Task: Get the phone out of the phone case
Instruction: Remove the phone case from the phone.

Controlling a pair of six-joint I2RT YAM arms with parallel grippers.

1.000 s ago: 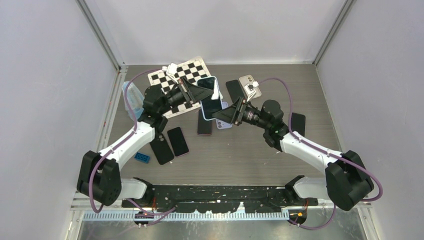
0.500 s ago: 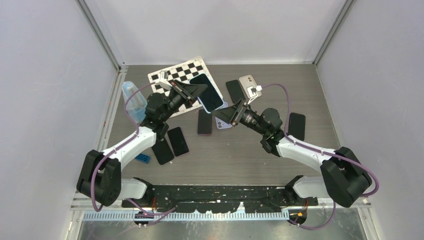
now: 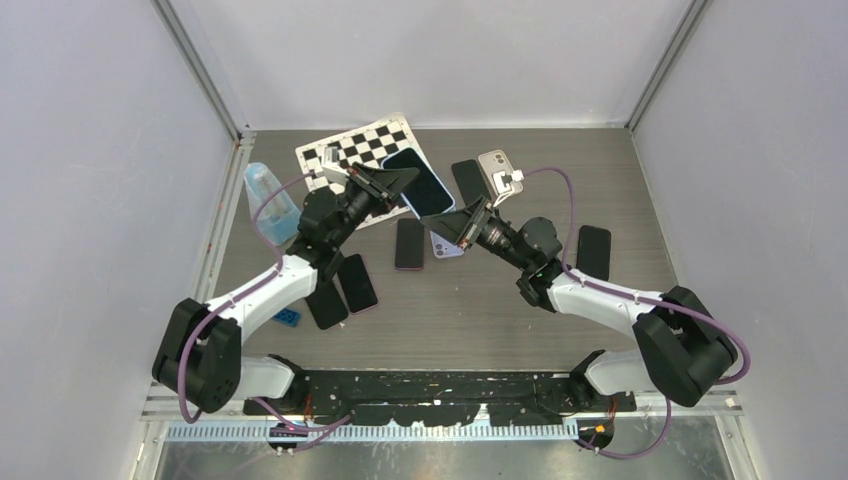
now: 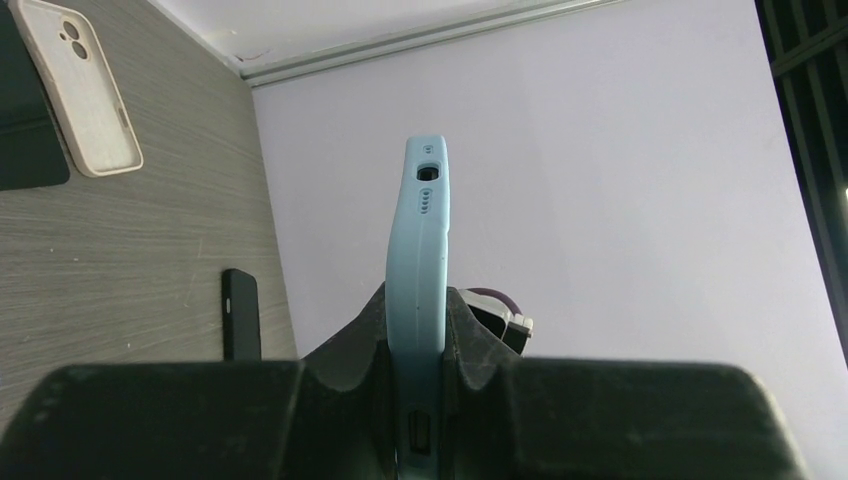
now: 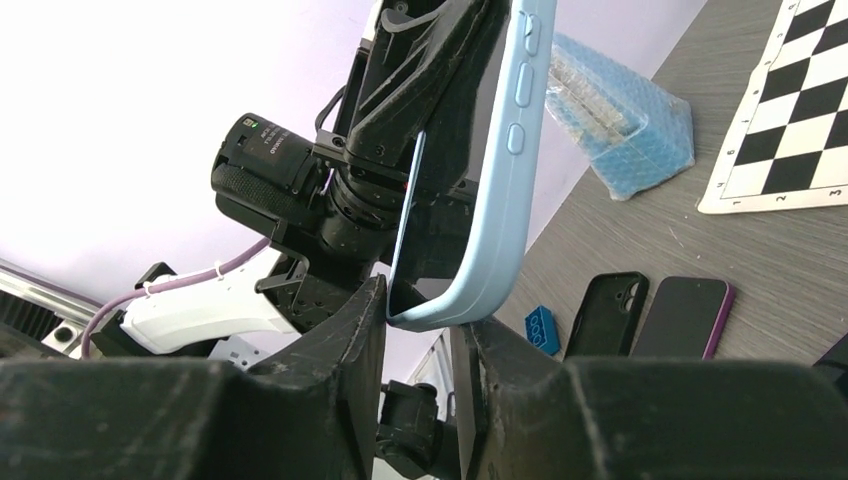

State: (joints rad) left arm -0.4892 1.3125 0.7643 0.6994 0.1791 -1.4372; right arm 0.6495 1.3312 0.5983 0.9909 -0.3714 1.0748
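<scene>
A phone with a dark screen (image 5: 450, 220) sits in a light-blue phone case (image 3: 415, 182), held up in the air over the back middle of the table. My left gripper (image 3: 393, 185) is shut on the cased phone's front and back faces; in the left wrist view the case (image 4: 420, 240) rises edge-on from between the pads of the left gripper (image 4: 420, 345). My right gripper (image 3: 440, 222) meets the case from the right. Its jaws (image 5: 420, 320) stand slightly apart, with the lower corner of the case (image 5: 495, 200) at their tips.
On the table lie a chessboard sheet (image 3: 352, 148), a blue bubble-textured pack (image 3: 265, 188), a beige case (image 3: 497, 166), a lavender phone (image 3: 447, 247), several dark phones and cases (image 3: 355, 283) (image 3: 594, 250), and a small blue brick (image 3: 287, 316).
The left gripper has tipped the cased phone back and to the left. The right gripper has followed to the case's lower corner, and its jaws have narrowed a good deal.
</scene>
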